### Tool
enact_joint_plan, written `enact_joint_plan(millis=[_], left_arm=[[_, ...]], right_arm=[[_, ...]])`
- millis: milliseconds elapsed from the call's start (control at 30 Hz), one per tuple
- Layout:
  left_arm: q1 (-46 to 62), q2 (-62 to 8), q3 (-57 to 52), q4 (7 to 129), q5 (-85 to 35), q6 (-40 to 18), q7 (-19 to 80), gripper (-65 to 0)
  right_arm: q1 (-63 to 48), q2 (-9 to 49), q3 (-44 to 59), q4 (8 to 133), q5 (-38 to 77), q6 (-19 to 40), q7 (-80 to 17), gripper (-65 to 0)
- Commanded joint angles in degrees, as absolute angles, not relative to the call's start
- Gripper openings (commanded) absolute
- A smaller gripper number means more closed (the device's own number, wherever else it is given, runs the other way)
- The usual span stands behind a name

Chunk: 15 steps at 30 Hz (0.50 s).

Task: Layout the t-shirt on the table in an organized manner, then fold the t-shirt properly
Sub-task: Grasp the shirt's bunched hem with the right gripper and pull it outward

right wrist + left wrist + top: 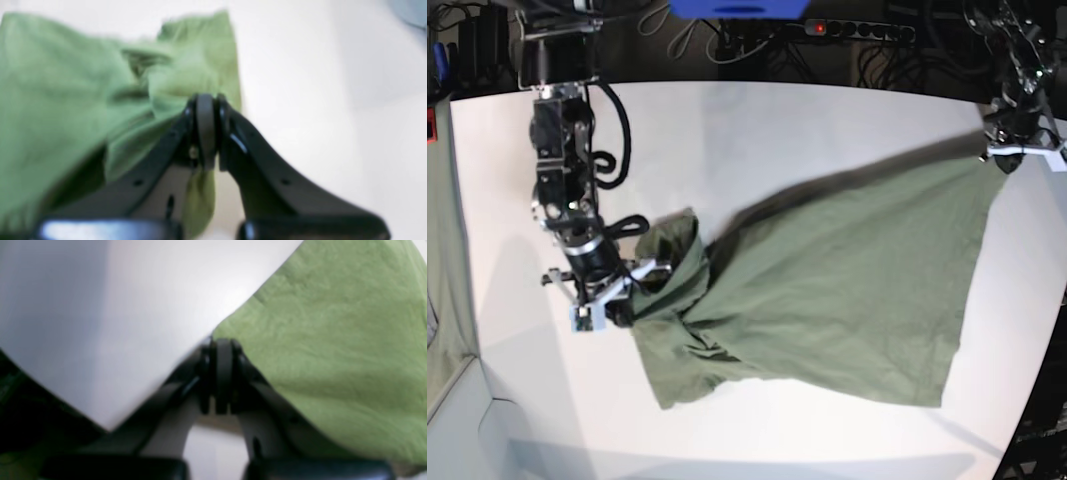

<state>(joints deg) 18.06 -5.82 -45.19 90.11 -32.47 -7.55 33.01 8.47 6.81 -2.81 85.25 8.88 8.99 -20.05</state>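
Observation:
The olive-green t-shirt [837, 290] is stretched across the white table [777, 130], bunched and wrinkled at its left end and flatter toward the right. My right gripper [632, 290] is shut on the bunched left end. In the right wrist view the jaws [205, 103] pinch green fabric [66, 100], and a fold hangs between them. My left gripper [1002, 150] holds the shirt's far right corner near the table's back right edge. In the left wrist view its jaws [222, 346] are shut at the edge of the cloth [333, 340].
A green cloth strip [445, 300] hangs at the left edge of the base view. Cables and a power strip [857, 30] lie behind the table. The table's curved edge runs down the right side [1042, 380].

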Motion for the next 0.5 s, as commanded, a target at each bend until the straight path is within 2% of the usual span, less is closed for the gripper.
enact_joint_plan(millis=[0, 233, 467], left_arm=[[17.89, -6.81, -46.46, 91.30, -32.48, -7.69, 31.60, -64.6], [17.89, -7.16, -47.43, 91.56, -33.01, -7.69, 31.60, -64.6], [17.19, -8.40, -48.31, 92.35, -33.01, -7.69, 31.60, -64.6]], right_arm=[[11.38, 7.34, -2.59, 86.02, 9.01, 8.92, -18.86, -65.0], [23.25, 7.96, -2.59, 81.63, 9.01, 8.92, -20.88, -65.0], [36.00, 8.84, -2.59, 64.92, 9.01, 8.92, -19.74, -65.0]])
